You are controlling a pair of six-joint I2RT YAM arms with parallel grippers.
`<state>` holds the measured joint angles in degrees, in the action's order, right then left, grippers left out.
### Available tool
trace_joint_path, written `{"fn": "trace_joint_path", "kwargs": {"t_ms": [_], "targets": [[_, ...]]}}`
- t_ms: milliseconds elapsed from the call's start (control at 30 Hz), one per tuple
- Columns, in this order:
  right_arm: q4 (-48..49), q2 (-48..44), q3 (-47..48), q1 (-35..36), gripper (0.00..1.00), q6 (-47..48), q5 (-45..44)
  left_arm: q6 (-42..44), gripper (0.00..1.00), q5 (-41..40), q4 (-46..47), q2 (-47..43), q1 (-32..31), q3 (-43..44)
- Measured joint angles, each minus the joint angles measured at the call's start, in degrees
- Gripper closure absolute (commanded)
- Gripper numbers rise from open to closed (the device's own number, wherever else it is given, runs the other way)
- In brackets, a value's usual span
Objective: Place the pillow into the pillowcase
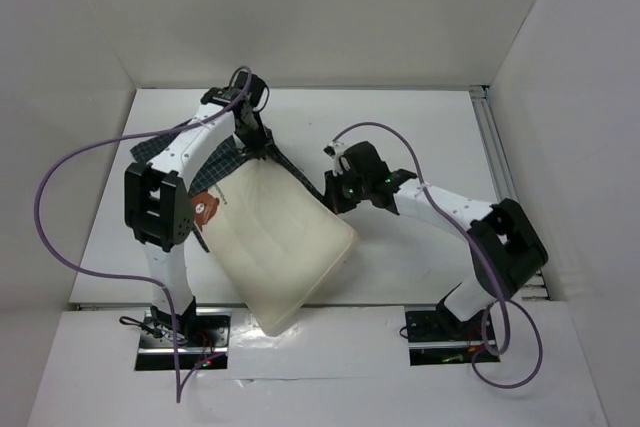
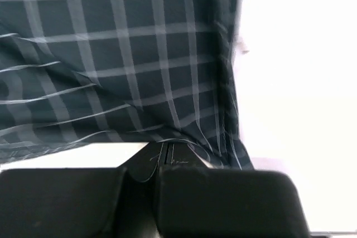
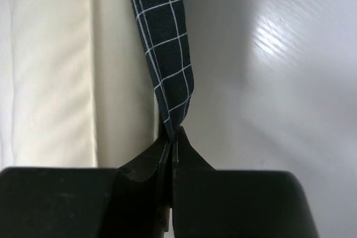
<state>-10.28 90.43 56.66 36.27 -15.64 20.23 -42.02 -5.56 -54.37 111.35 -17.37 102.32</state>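
The pillow lies on the table with its far end raised, a big cream slab. It spreads from between the 2 grippers back toward the arm bases, and nearly all of it is bare. Its brown print shows beside the left arm's elbow.

Only its far end meets the pillowcase. The navy check cloth is bunched at that end, and a taut strip runs from one gripper across to the other.

The left gripper has its jaws pressed together on a fold of the check, with the cloth fanning out just ahead of its fingertips. The right gripper is likewise pinching a narrow edge of the case. The cream cushion sits right beside that edge on the gripper's left, and there is bare table on its right.

My read is that this is the opening of the sleeving step: 2 pinches hold the mouth at the pillow's far end, and almost nothing is inside yet. I can't tell from these views whether the mouth actually wraps the pillow's corner.

The next move calls for both pinches to let go. Once they hold the cloth again, the grippers should stay apart so the mouth gapes, and the cloth should be drawn evenly over the cushion toward the bases. If one side gets ahead of the other, the fabric will likely snag on a corner.
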Motion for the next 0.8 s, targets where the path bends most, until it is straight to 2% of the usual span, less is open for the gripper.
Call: {"fn": "trace_joint_path", "kwargs": {"t_ms": [133,267,300,333,367,400,433,500,567,700,800], "targets": [[-2.23,-7.45,-3.5,-0.76,1.0,0.0,-2.97,-0.26,1.0,1.86,-0.46,1.66,-0.72,5.66],[-4.44,-10.29,-3.96,-3.3,1.0,-0.2,-7.13,-0.46,1.0,2.54,1.07,8.76,-4.07,14.75],[-5.16,-10.25,-3.96,-3.93,1.0,-0.42,-8.28,-0.42,0.96,2.73,2.01,10.43,-4.85,16.09],[-6.14,-10.05,-3.96,-4.74,1.0,-0.94,-9.68,-0.37,0.86,3.1,3.13,12.31,-5.7,17.29],[-7.15,-9.88,-3.96,-5.44,1.0,-1.33,-10.95,-0.2,0.61,3.58,3.96,13.66,-6.38,17.94],[-8.09,-9.75,-3.93,-6.23,0.97,-1.75,-12.2,0.28,0.52,4.35,4.74,14.8,-7.02,18.25],[-8.92,-9.53,-3.91,-6.86,0.58,-2.21,-13.03,0.61,0.45,5.31,5.55,15.61,-7.54,18.36],[-11.69,-9.16,-3.45,-8.33,0.36,-2.93,-15.28,1.68,0.31,7.61,6.45,16.24,-8.13,18.36],[-14.58,-9.16,-2.47,-10.08,0.13,-3.78,-17.49,3.45,0.27,11.85,6.49,16.26,-8.37,18.36],[-18.16,-9.14,2.27,-11.17,0.07,-3.65,-20.37,6.19,0.28,19.71,5.99,14.86,-8.79,17.92],[-19.78,-9.01,7.63,-10.29,0.04,-2.89,-21.59,7.65,0.42,23.69,5.73,9.25,-8.48,14.25]]}}
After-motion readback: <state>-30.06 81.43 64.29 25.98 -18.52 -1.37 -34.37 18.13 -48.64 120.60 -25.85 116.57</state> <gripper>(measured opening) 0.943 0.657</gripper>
